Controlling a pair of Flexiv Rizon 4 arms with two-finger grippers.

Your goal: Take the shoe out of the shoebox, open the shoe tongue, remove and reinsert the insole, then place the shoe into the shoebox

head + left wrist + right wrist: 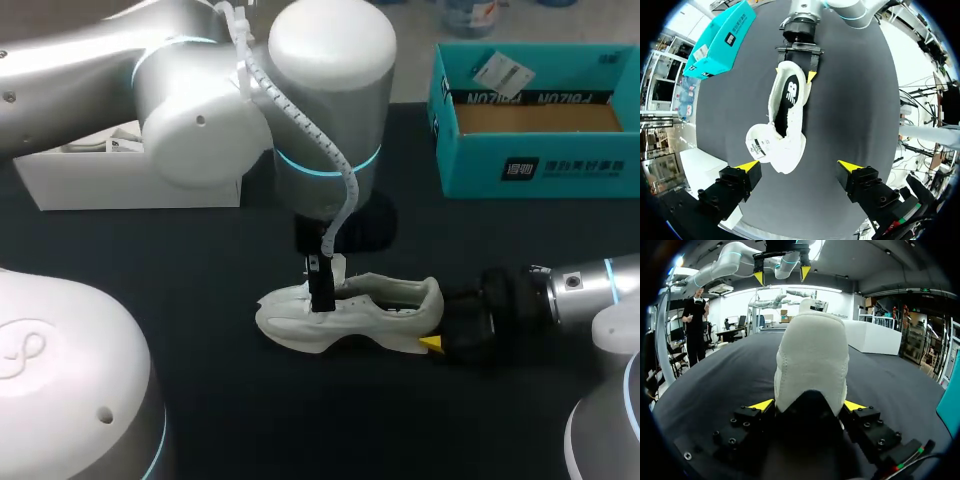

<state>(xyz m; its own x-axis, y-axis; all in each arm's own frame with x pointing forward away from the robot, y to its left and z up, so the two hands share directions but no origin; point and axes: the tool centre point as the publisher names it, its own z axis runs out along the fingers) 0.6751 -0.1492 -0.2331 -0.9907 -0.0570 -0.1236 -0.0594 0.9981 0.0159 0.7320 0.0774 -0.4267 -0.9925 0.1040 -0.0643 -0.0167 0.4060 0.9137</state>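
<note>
Shoe [345, 315] sits upright at mid-surface [250, 420], heel toward 3 o'clock, toe toward 9. Right end effector [809, 407] pinches the heel from both sides. Left end effector [797, 165] hangs over the forefoot with fingers spread; contact with the tongue cannot be told. Shoebox [540, 170] is open, at 1 o'clock from the shoe, well apart.

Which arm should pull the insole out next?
Left. Its gripper is open and sits right above the shoe, looking down on the dark insole. The right gripper is shut on the heel, steadying the shoe on the table, so it is probably better left there.
</note>
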